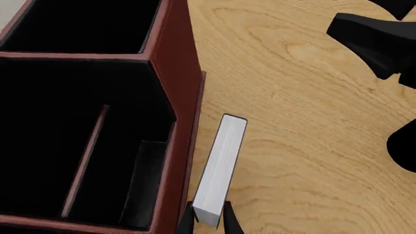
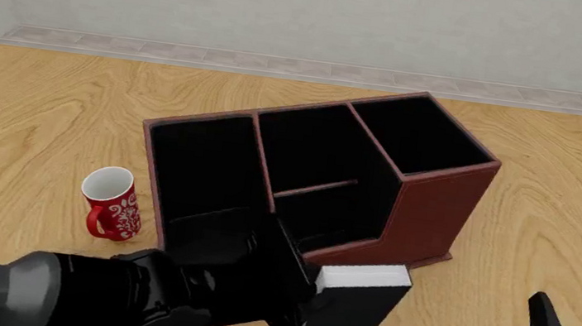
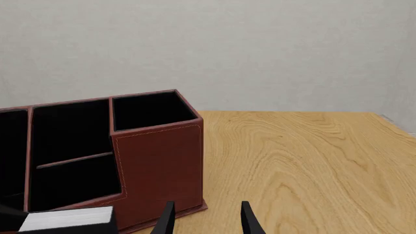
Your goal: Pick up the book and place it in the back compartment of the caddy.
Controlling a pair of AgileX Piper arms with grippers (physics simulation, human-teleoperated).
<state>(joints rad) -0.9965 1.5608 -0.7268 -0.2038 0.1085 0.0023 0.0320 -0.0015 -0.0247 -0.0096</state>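
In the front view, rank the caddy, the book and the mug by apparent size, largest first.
1. caddy, clearly largest.
2. book, partly hidden by the left gripper holding it.
3. mug, close to the book, so their order is unsure.

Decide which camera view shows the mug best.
The front view: the mug stands in full on the table, left of the box. Neither wrist view shows it.

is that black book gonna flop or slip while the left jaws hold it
Probably stiff: the book looks thick and stays straight in the left gripper. It may pivot, since it seems gripped only at one end. The smooth cover could slip.
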